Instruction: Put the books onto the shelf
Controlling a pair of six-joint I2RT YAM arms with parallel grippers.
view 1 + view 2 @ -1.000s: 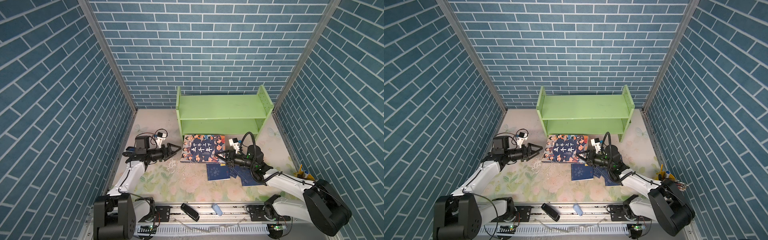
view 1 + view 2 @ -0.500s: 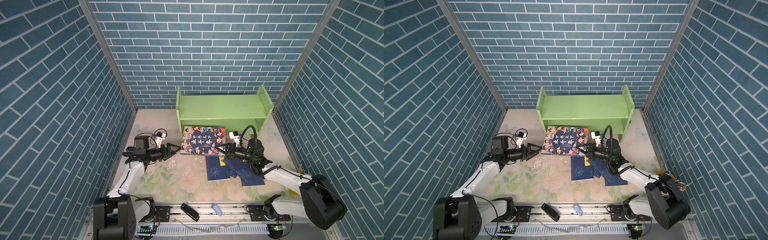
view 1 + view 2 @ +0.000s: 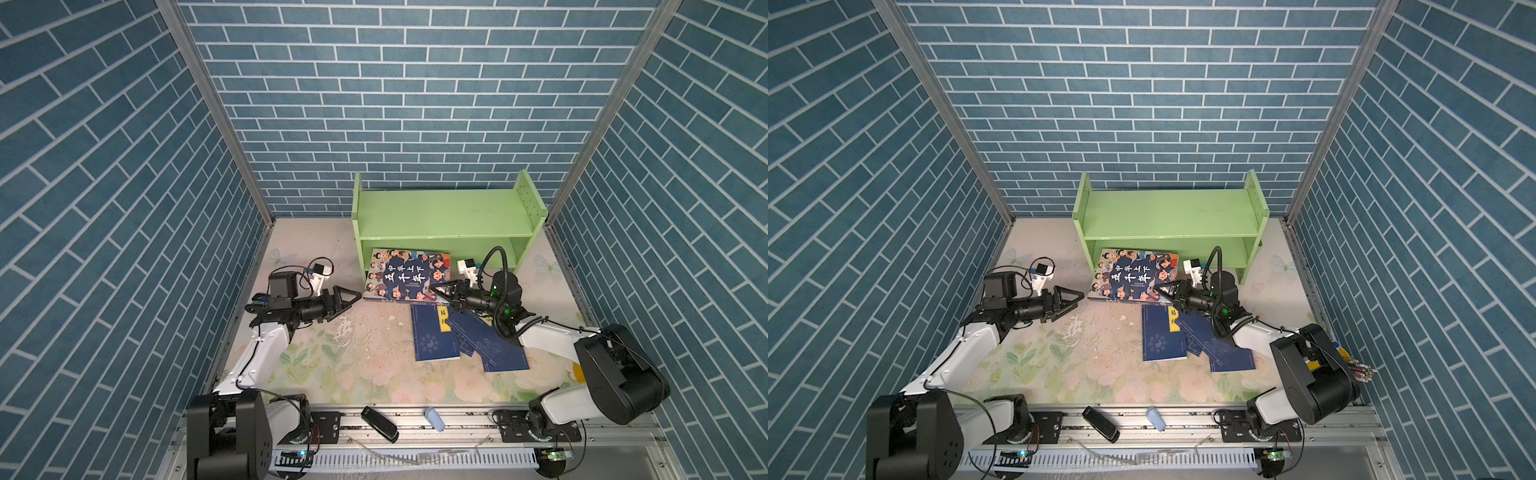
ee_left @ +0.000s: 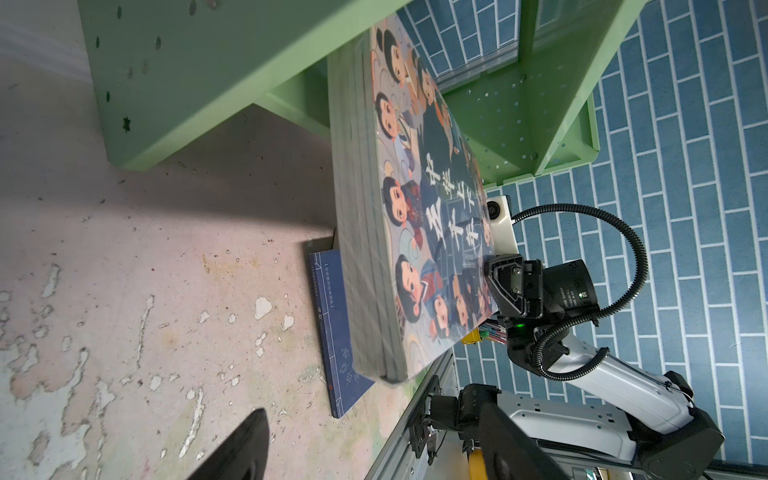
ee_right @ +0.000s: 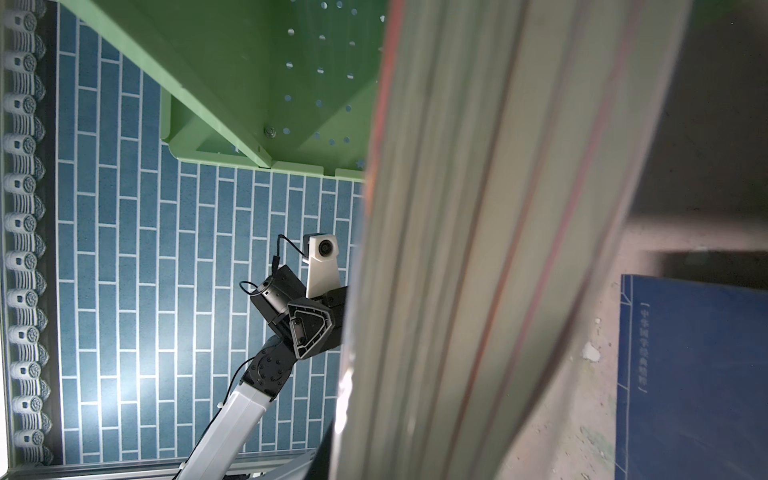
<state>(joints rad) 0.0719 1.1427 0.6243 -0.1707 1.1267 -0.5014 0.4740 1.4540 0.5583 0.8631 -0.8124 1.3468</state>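
Book (image 3: pixel 409 274) corner in level right gripper (image 3: pixel 441 291)

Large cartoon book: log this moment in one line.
right hand: shut on large cartoon book, far edge at light green wooden shelf | left hand: open, empty

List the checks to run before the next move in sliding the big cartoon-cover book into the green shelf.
1. Grip: right gripper shut on the large book near its near right corner: ok.
2. Aim: the book's far edge sits at the opening of the shelf lower tier: ok.
3. Support: far edge resting on the lower board: cannot tell.
4. Clearance: left gripper open, apart from the book: ok.
5. Remaining: navy books on the shelf: not ok, they lie flat on the table.
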